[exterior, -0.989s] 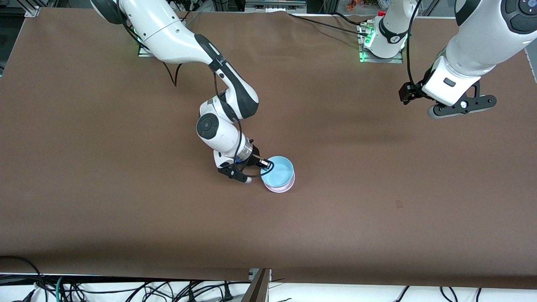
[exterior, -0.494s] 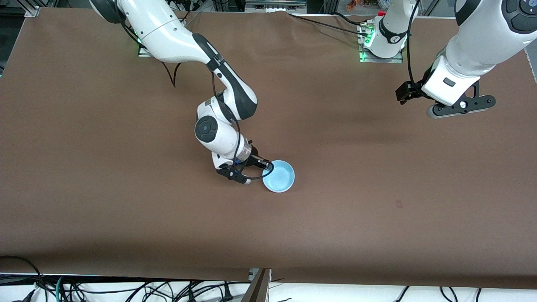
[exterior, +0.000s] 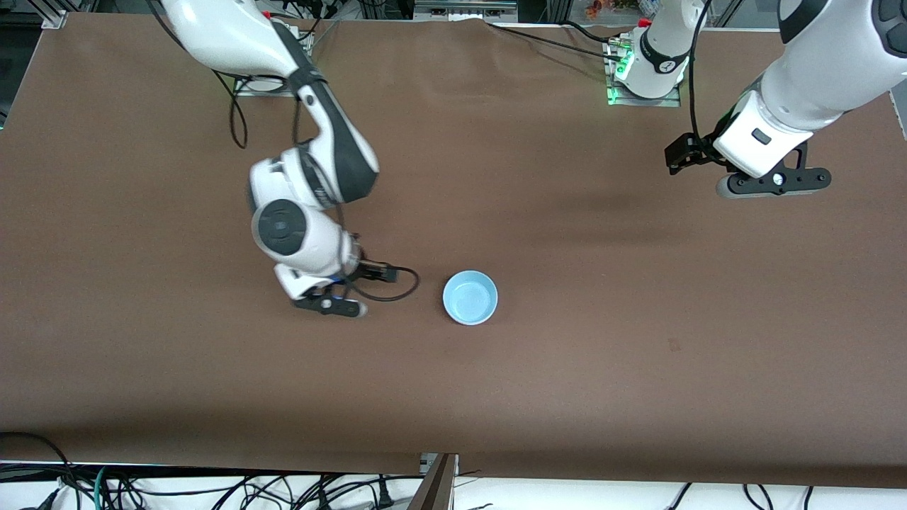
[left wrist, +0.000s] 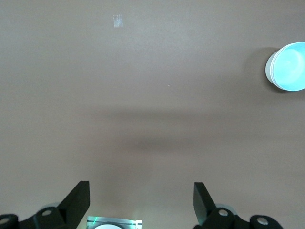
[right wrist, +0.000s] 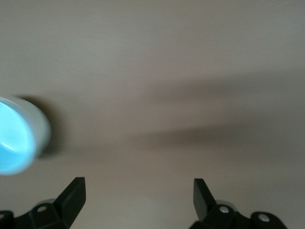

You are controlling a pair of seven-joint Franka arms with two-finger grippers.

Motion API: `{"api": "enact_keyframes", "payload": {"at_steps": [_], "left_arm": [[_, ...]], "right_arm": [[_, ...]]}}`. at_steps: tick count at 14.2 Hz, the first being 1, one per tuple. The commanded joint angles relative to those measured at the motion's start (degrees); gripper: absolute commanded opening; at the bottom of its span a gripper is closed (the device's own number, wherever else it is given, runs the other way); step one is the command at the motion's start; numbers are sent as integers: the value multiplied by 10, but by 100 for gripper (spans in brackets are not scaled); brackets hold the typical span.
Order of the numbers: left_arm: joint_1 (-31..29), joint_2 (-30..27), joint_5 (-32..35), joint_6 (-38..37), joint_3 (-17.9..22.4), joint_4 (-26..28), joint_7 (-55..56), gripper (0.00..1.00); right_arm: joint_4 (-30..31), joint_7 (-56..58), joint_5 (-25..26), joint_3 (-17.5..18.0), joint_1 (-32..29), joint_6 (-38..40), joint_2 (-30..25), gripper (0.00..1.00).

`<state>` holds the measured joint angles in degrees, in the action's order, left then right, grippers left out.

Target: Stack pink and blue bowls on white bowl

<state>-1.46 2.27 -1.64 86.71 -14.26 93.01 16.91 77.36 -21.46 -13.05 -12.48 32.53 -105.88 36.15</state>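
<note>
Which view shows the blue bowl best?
Front view: the blue bowl shows whole, from above, mid-table. Left wrist view shows it small and cut at the frame edge, with a white wall under the blue; right wrist view catches it blurred and cropped.

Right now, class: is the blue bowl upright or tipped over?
Upright. The blue bowl sits open side up on top of the other bowls, its hollow inside showing, with neither gripper touching it.

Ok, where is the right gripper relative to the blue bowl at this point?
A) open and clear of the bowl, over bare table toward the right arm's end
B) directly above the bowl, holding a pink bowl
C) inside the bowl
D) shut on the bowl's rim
A: the right gripper has its fingers spread with nothing between them, and it sits over bare table, apart from the blue bowl, on the side toward the right arm's end.
</note>
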Motion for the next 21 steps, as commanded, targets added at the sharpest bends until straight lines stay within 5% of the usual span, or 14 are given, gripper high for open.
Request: {"api": "enact_keyframes", "payload": {"at_steps": [1,4,6,8,10,11,21], "left_arm": [[-17,-9,-16,10,0,3,-38,96],[-21,27,-10,13,0,-52,-36,100],[-16,50,-9,12,-1,-78,-32,100],[-13,62,-8,12,-1,-94,-31,100],[-15,62,-8,12,-1,-94,-31,100],[-16,62,-7,12,-1,-93,-31,100],[-14,63,33,34,-6,-80,-39,100]], "right_arm": [[11,145,7,-67,1,104,-39,100],[11,240,5,-147,-1,205,-79,100],[13,246,7,-157,-22,231,-123,100],[17,249,29,-76,-103,252,-169,100],[22,249,131,35,-190,261,-223,100],[35,249,152,56,-215,257,-249,100],[153,197,151,125,-288,249,-376,100]]}}
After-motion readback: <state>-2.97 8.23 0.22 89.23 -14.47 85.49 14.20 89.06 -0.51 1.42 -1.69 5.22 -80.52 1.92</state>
